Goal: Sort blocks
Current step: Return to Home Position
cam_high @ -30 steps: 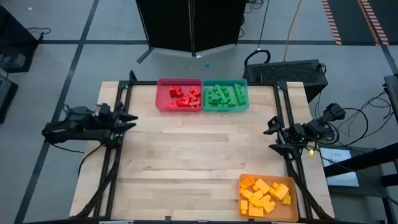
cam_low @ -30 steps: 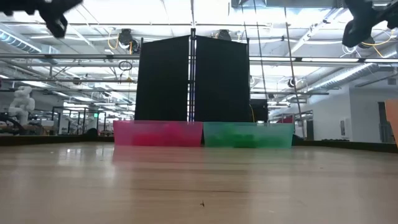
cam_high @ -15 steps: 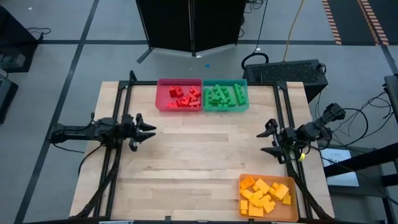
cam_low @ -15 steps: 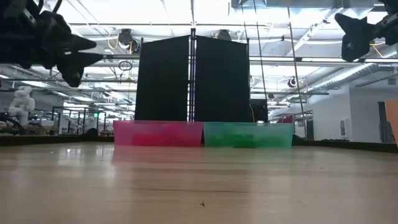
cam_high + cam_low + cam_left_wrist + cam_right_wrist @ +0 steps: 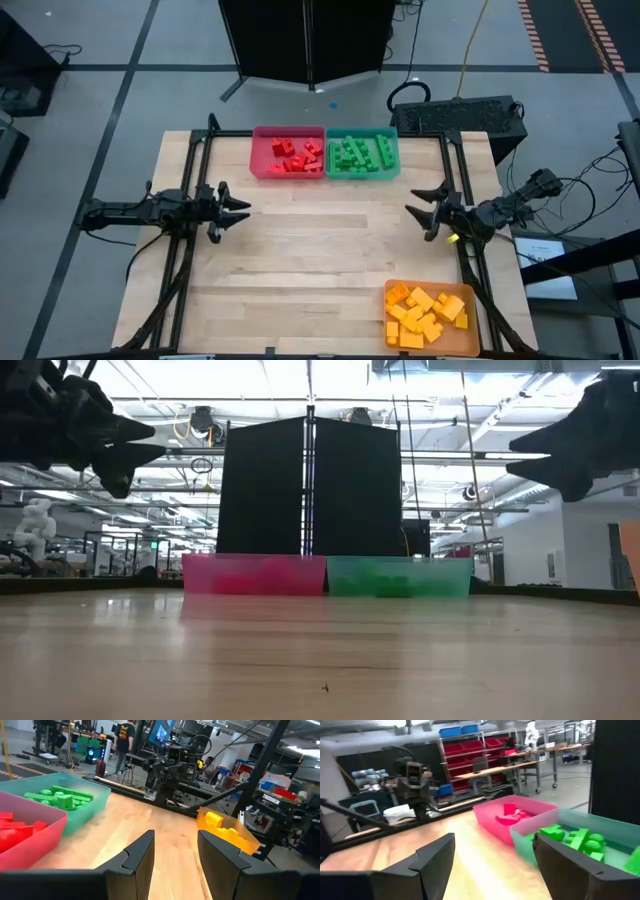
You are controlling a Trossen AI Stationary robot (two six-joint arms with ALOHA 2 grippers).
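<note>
Red blocks (image 5: 295, 155) lie in the red tray (image 5: 258, 150), and green blocks (image 5: 360, 155) lie in the teal tray (image 5: 396, 150) next to it at the table's far edge. Yellow blocks (image 5: 425, 315) fill the orange tray (image 5: 470, 300) at the near right corner. My left gripper (image 5: 240, 208) hovers level over the table's left side, pointing right. There is a narrow gap between its fingers (image 5: 175, 837), with nothing in it. My right gripper (image 5: 420, 213) hovers level over the right side, pointing left. It is open wide (image 5: 495, 840) and holds nothing.
Bare wooden tabletop (image 5: 320, 250) stretches between the two grippers and the trays. Black frame rails (image 5: 195, 170) run along the table's left and right sides. A black panel (image 5: 310, 485) stands beyond the far edge. A person (image 5: 125, 740) stands far off in the room.
My left gripper came down and moved toward the table's middle, then kept still. My right gripper sank a little and swung round to point toward the table's left, reaching slightly farther over the table. No block or tray has moved.
</note>
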